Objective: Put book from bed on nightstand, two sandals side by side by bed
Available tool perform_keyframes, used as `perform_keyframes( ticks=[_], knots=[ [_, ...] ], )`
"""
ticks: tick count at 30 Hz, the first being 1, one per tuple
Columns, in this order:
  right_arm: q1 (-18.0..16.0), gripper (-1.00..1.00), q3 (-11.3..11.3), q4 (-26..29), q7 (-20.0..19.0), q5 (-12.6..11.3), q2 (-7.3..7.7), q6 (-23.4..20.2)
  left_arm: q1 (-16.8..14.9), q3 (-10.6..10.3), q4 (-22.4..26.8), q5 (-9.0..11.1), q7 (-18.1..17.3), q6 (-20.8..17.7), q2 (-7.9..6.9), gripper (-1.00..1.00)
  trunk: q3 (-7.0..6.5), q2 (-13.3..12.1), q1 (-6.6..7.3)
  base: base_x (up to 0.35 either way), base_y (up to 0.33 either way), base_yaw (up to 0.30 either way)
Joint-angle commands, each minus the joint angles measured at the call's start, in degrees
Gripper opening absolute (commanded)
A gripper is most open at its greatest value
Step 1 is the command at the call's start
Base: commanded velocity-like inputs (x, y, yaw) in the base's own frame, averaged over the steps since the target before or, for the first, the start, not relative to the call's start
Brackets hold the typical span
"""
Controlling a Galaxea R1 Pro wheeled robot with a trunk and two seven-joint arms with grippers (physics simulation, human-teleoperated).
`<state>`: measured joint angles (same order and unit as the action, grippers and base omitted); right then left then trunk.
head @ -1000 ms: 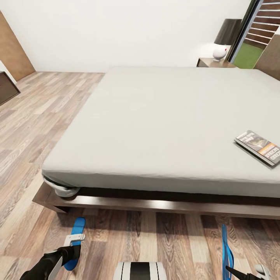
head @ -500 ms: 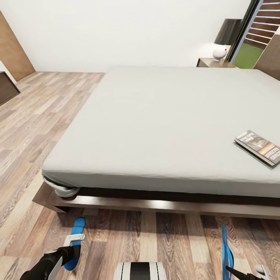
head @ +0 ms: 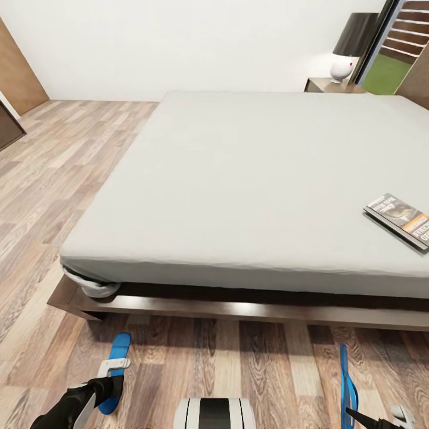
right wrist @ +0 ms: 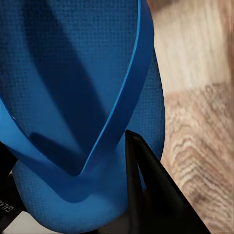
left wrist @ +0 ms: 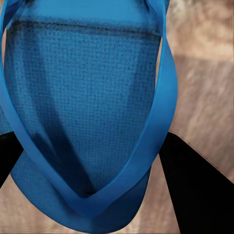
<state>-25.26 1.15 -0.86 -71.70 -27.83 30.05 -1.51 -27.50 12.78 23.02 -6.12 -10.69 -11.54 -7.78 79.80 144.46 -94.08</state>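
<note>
The grey-mattressed bed [head: 238, 179] spreads in front of me in the head view, and the book [head: 398, 221] lies flat near its right edge. A dark nightstand [head: 333, 86] stands at the bed's far right corner. My left gripper [head: 111, 372] hangs low over the floor before the bed's near left corner, shut on a blue sandal [head: 117, 364] [left wrist: 92, 112]. My right gripper [head: 381, 419] is low at the right, shut on the other sandal [head: 345, 386] [right wrist: 73, 97], which is turned edge-on. Black fingers [left wrist: 197, 190] [right wrist: 148, 195] flank each sole.
A white-based lamp [head: 341, 69] with a dark shade stands on the nightstand. The bed's dark wooden frame [head: 238, 310] juts out just ahead of both grippers. Wood-plank floor [head: 53, 167] stretches along the bed's left side. A window with green outside is at the far right.
The whole head view has shifted slightly, so the camera moved a little nearer the bed. Both grippers keep the same hold on their sandals; the book lies where it was.
</note>
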Motion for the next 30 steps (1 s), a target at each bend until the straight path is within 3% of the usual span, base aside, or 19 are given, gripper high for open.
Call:
perform_keyframes(
  ticks=[1, 10, 18, 30],
  knots=[
    [-0.05, -1.0, 0.17, -0.1, -0.2, -0.03, 0.01, -0.35, -0.01, 0.49, 0.11, -0.65, -0.47, -0.32, 0.05, -1.0, 0.27, 0.03, -0.01, 0.0, 0.0, 0.0],
    [-0.05, -1.0, 0.17, -0.06, -0.2, -0.03, 0.01, -0.34, -0.01, 0.44, 0.1, -0.65, -0.47, -0.32, 0.05, -1.0, 2.26, 0.15, -0.24, 0.0, 0.0, 0.0],
    [-0.05, -1.0, 0.17, -0.07, -0.2, -0.03, 0.01, -0.36, -0.01, 0.41, 0.1, -0.65, -0.47, -0.32, 0.06, -1.0, 2.26, 0.15, -0.24, 0.0, 0.0, 0.0],
    [-0.05, -1.0, 0.17, -0.07, -0.21, -0.07, 0.01, -0.38, -0.01, 0.44, 0.1, -0.65, -0.47, -0.32, 0.06, -1.0, 4.92, 0.31, -0.55, 0.0, 0.0, 0.0]
  ],
)
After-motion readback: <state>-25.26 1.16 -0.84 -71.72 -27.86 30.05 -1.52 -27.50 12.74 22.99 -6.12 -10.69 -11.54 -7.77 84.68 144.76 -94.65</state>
